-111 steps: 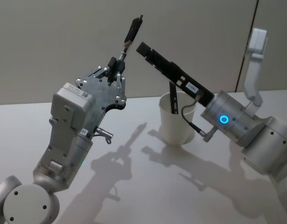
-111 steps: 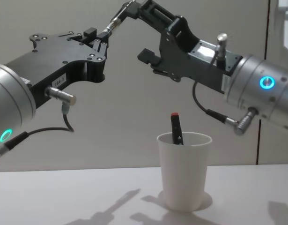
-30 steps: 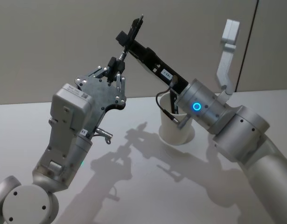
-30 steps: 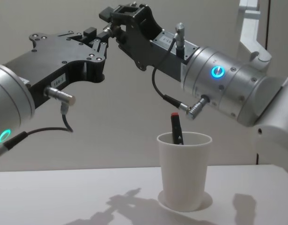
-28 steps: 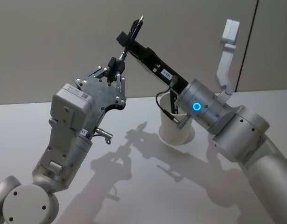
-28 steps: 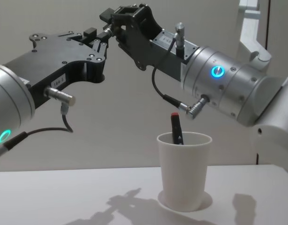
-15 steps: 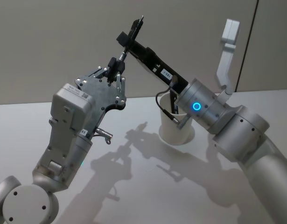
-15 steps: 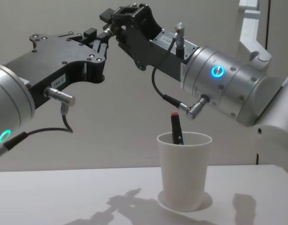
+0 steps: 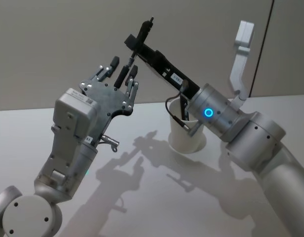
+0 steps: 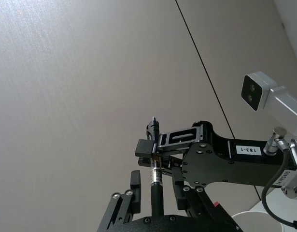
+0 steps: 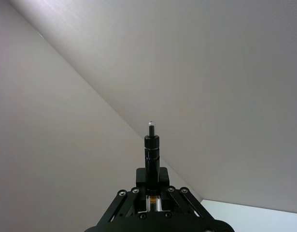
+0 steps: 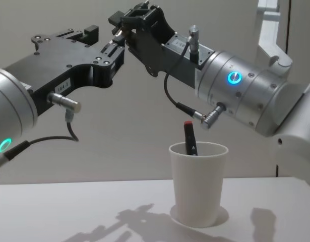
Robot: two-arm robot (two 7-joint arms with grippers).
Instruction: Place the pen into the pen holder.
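Overhead, left pincer (image 9: pixel 121 68) splayed; right pincer (image 9: pixel 135 41) grips the pen (image 9: pixel 143 30).

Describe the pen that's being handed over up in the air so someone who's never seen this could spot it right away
Start at the plain white paper cup on the table, then look up and left to where the two black grippers meet. The right gripper is shut on a slim black pen with a metal tip, beside the open left gripper. Unlike the red-capped pen standing in the cup, it is held high.

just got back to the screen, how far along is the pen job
Done: one red-capped pen already stands in the pen holder. In hand: the right gripper grips a second pen in mid-air; the left gripper has its jaws open beside it. Left: lowering it into the cup.
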